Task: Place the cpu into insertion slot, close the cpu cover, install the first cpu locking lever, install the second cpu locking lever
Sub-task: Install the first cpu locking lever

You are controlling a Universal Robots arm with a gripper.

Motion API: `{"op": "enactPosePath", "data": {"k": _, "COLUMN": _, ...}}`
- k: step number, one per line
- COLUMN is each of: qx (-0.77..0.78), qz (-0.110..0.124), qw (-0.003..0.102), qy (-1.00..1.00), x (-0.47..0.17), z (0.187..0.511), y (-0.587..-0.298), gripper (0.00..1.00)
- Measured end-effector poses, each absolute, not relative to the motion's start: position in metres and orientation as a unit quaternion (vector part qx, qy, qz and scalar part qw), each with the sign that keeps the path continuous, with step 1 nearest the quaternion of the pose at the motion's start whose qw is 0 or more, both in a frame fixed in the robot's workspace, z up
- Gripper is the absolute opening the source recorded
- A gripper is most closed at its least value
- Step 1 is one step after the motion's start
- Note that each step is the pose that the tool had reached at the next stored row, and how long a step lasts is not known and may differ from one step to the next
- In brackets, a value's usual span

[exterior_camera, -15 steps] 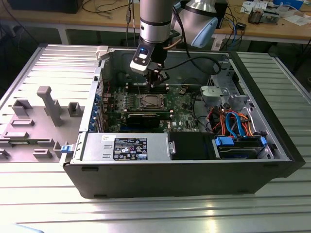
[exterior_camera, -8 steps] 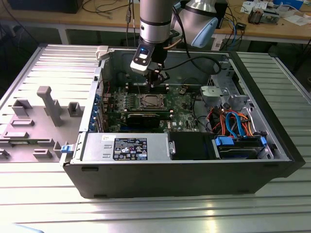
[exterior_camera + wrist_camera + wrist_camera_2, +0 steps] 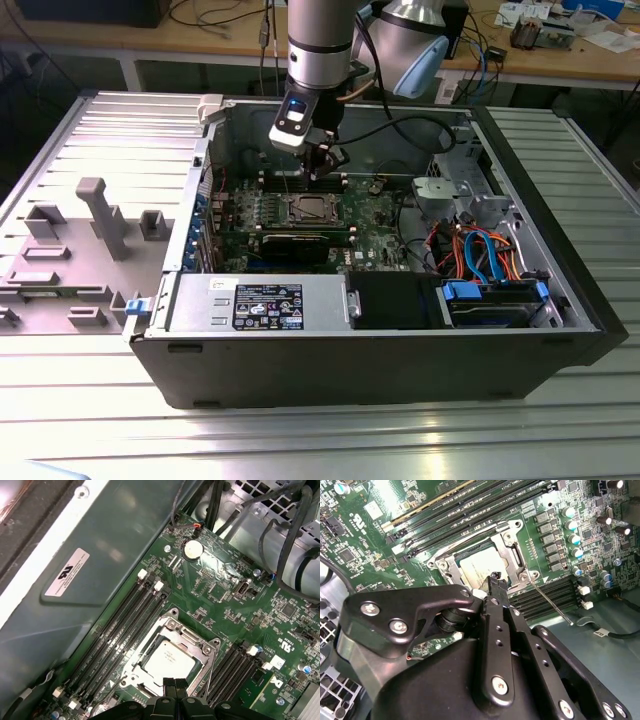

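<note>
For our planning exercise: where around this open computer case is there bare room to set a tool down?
Free: the ribbed table in front of the case, and past it at the exterior view's right. Crowded: around the cpu under the gripper, and the cables beside the board.

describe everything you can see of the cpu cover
The cpu cover is a thin silver metal frame with a large square window. It lies flat over the socket on the green board, and the cpu shows through the window. A thin wire lever runs out from one corner. The gripper hangs at one edge; whether it touches is unclear.
</note>
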State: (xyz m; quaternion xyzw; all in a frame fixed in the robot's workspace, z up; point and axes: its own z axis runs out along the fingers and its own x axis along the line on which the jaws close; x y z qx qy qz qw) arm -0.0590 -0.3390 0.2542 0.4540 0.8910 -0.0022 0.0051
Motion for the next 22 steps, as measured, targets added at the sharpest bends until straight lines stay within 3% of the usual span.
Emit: {"op": "enactPosePath", "data": {"k": 22, "qx": 0.436, "qz": -0.002, "qw": 0.005, "qy": 0.900, "x": -0.0590, "z": 0.2542, "y": -0.3390, "gripper": 0.11}}
